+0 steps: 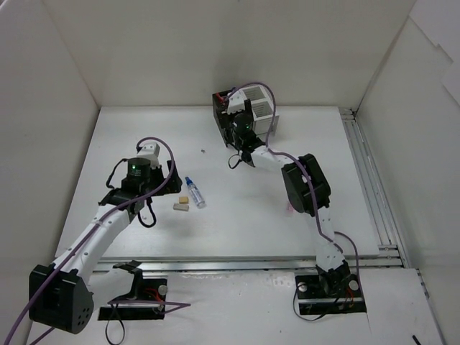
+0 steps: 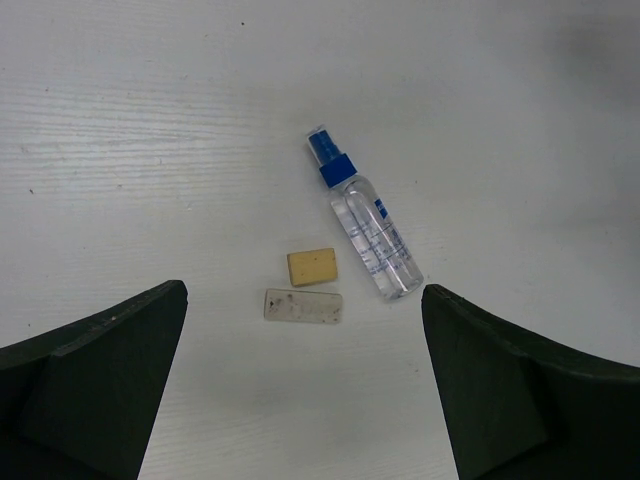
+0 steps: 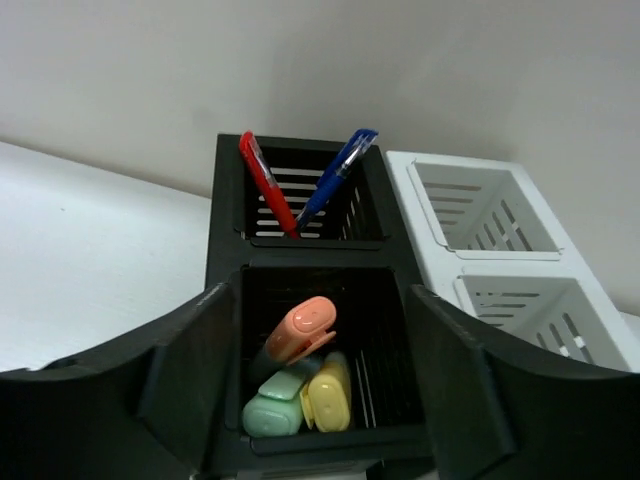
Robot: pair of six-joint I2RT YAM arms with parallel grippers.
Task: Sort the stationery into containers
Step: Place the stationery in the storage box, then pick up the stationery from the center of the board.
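Black container (image 3: 228, 200): red pen (image 3: 268, 185), blue pen (image 3: 335, 178) leaning in far cell; orange, green, yellow highlighters (image 3: 305, 328) in near cell. Right hand (image 3: 320, 350) released, fingers flanking near cell. Left hand (image 2: 300, 300) spread wide above erasers (image 2: 312, 267) on table (image 2: 120, 120).

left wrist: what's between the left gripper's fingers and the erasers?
Left wrist view: bare table toward one finger; toward the other, the base of the spray bottle. The open left gripper frames the tan eraser and grey eraser.
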